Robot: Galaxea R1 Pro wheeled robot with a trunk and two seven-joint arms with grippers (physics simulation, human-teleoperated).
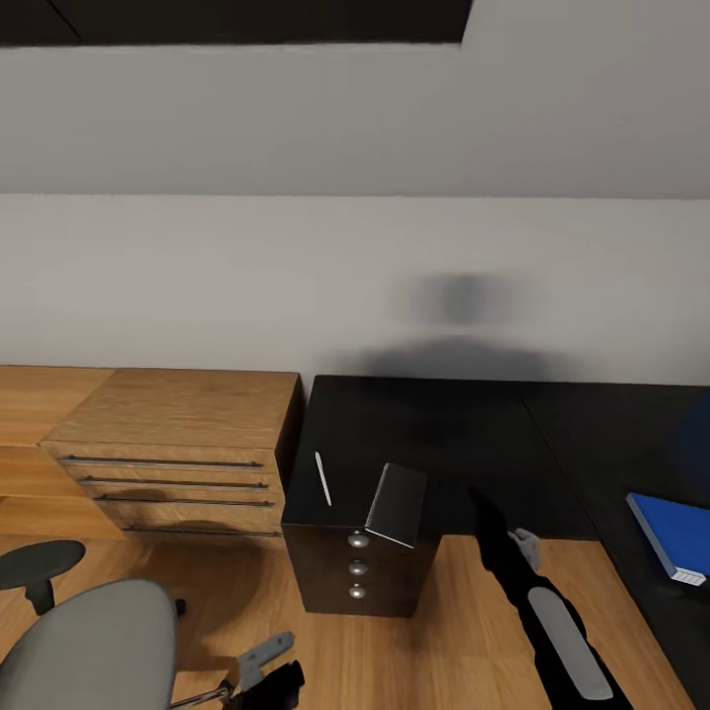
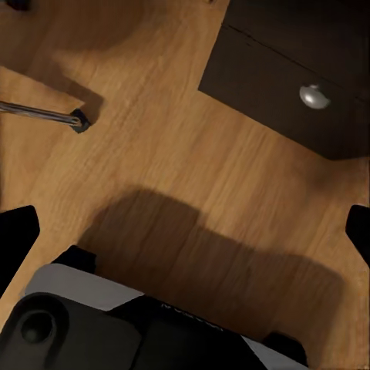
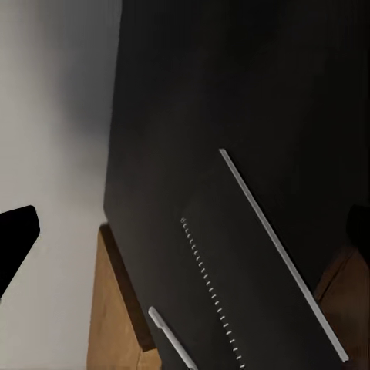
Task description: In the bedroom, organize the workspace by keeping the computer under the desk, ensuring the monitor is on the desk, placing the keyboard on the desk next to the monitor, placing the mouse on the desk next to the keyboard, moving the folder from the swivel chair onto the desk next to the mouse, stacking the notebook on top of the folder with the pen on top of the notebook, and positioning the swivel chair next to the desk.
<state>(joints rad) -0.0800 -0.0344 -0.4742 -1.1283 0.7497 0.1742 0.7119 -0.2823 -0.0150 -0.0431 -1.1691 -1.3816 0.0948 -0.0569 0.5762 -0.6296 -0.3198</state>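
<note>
A: Start at the right gripper. What is it doing?

B: In the head view it reaches forward over the black desk, just right of the notebook. From its wrist camera the two fingertips sit at opposite edges, wide apart, with nothing between them. So the jaws are spread and empty.

A: And the left gripper?

B: Low at the bottom of the head view, over the wooden floor, beside the swivel chair. Its wrist camera also shows both dark fingertips far apart at the picture's edges, holding nothing.

A: Where do the task's things lie?

B: The notebook rests on the desk's front left corner, above the drawer column with three round knobs. The pen lies on the desk just left of it, apart from it. The blue folder sits on the desk's right wing.

A: Anything one view adds?

B: The right wrist view shows the notebook's spiral binding, which the head view does not resolve, with the pen beside it. The left wrist view shows one drawer knob close up, and the robot's shadow on the floor.

A: The room?

B: A pale wall behind, and a wooden dresser left of the desk.
</note>
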